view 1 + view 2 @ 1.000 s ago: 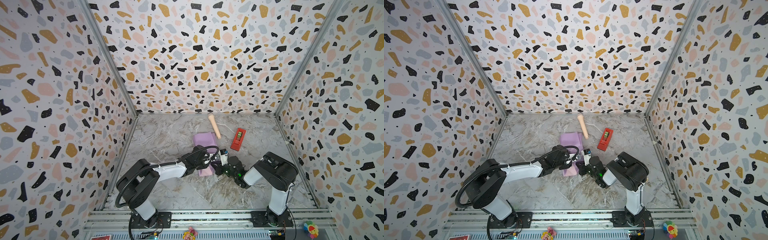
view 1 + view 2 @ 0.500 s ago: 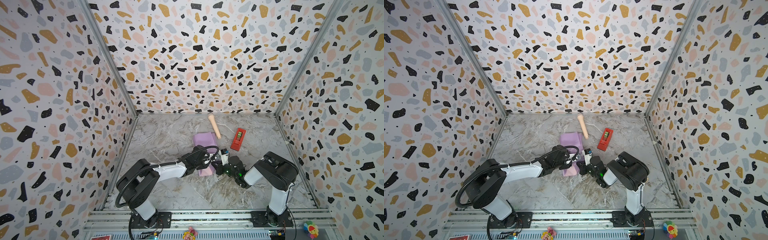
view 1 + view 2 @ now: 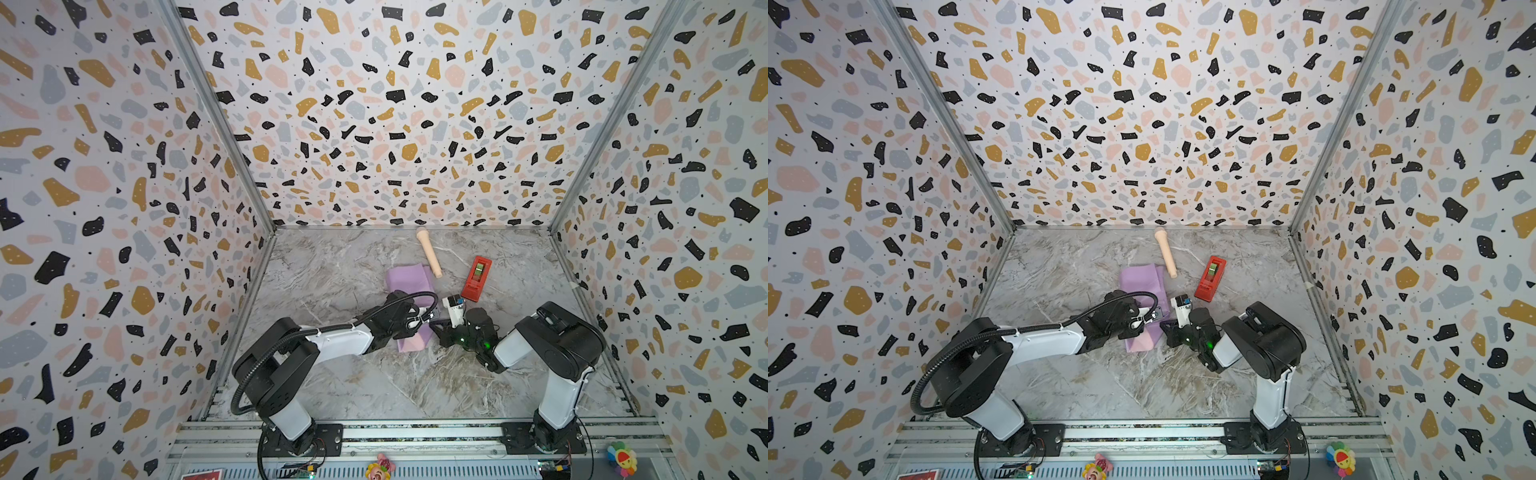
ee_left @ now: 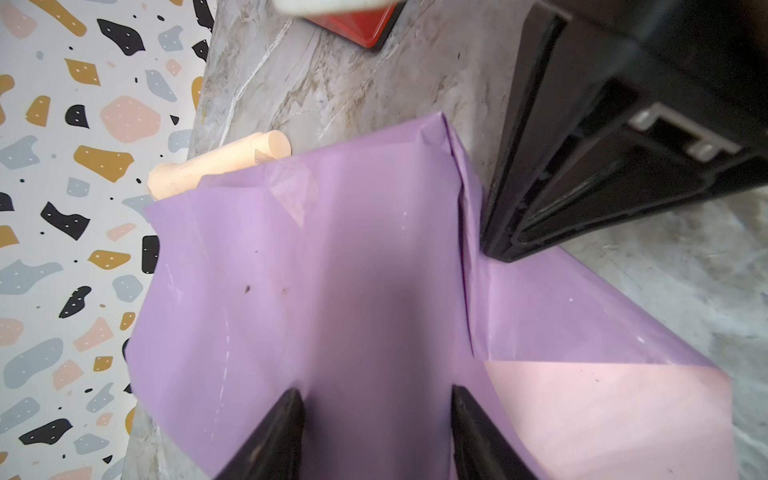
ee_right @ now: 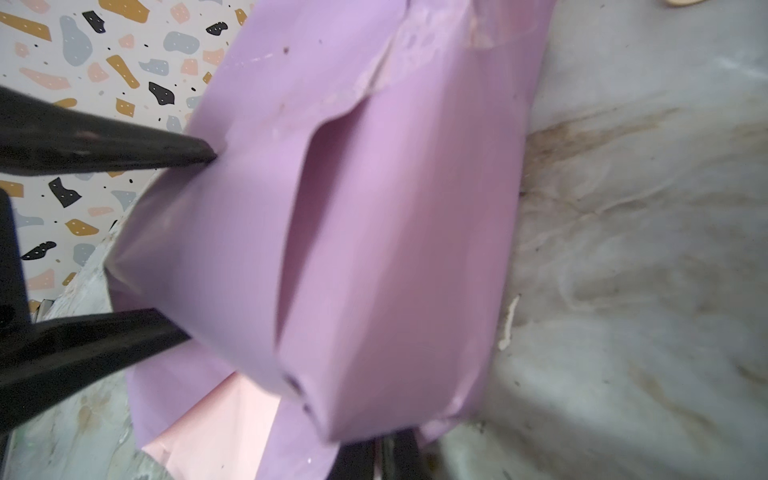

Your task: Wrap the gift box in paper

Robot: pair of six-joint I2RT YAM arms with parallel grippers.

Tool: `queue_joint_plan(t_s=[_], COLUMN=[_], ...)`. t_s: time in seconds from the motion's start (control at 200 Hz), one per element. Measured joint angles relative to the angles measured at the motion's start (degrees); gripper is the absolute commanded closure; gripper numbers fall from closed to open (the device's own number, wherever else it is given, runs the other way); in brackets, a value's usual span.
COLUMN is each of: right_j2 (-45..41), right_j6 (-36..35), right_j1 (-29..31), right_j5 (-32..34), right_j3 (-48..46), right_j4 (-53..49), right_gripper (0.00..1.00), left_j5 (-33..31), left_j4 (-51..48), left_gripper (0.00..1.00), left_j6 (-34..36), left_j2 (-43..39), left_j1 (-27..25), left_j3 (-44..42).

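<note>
The paper (image 3: 409, 280) is lying lilac side out over the gift box near the middle of the table (image 3: 332, 266), hiding the box entirely. The left gripper (image 4: 374, 392) is holding the bundle between its part-open jaws, one finger on each side. The right gripper (image 5: 380, 453) is nosing in at the side fold with its jaws pressed together; whether a layer of paper is caught between them I cannot tell. The seam (image 5: 305, 216) is gaping and no fresh tape is showing across it, so the likeliest failure is the overlap springing open if the left tips are lifting or sliding. A sideways shove from the right gripper is probably risking the box skating under the loose sheet, or the thin paper creasing and tearing at the corner. The far edge is sitting just beside the toy mic (image 4: 232, 160), which any drag could be nudging. The pink flap (image 4: 602, 419) is lying unfolded on the table.
</note>
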Motion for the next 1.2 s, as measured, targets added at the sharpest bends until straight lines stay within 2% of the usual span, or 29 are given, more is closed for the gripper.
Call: queue_joint_plan(t_s=[0.4,0.836,1.201], right_j2=[1.4,1.4,1.5], right_j6=[0.5,-0.4,2.2], right_j1=[0.4,4.2,8.7], right_j5=[-0.7,-0.1,0.6], right_j3=[-1.0,-4.9,-8.1], right_j4=[2.2,7.9,13.0], right_gripper=[0.95,0.98,0.99], left_j5=[0.0,0.0,0.0], left_j4=[0.1,0.1,0.1], left_gripper=[0.45,0.45,0.46], left_j6=[0.0,0.0,-0.1], left_j2=[0.0,0.0,0.0], left_j1=[0.0,0.0,0.0], left_j3=[0.0,0.0,0.0])
